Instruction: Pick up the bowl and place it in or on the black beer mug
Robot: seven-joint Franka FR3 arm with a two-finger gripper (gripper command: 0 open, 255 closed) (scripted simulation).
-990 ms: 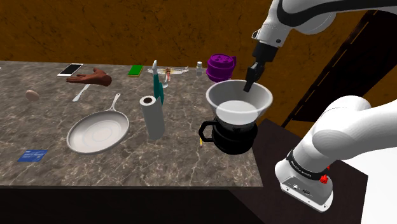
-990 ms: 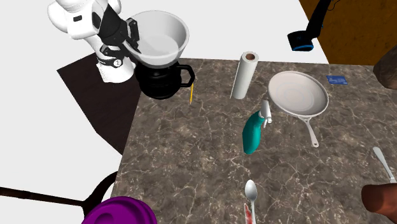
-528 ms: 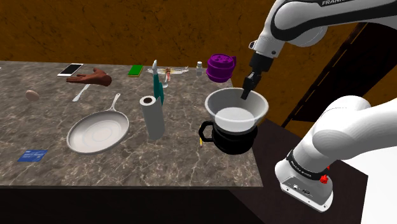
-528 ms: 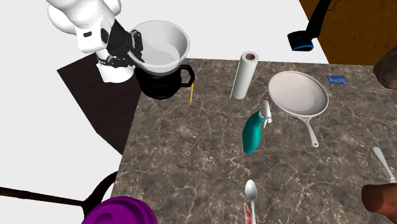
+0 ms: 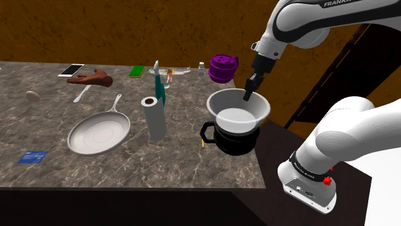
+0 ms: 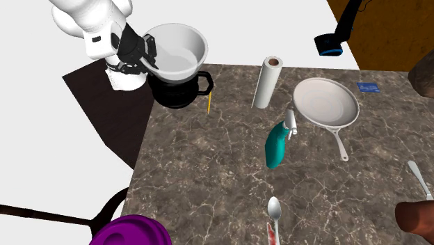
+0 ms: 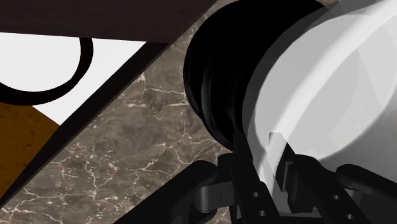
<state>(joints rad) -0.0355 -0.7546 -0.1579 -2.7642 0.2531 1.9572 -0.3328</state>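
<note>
Tool [image 7: 268, 159] grips white bowl [image 7: 331, 83] by rim; black mug [image 7: 219, 70] beneath.

Shoulder cam looks down on your black mug [image 5: 234, 138] from beside the stand [image 5: 283, 138], second cam faces it across the counter [image 6: 209, 174], wrist cam's right up close.

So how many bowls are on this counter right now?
1. The white bowl sits on the black mug at the counter's right end in the shoulder view, its rim clasped by the gripper. None seems hidden.
</note>
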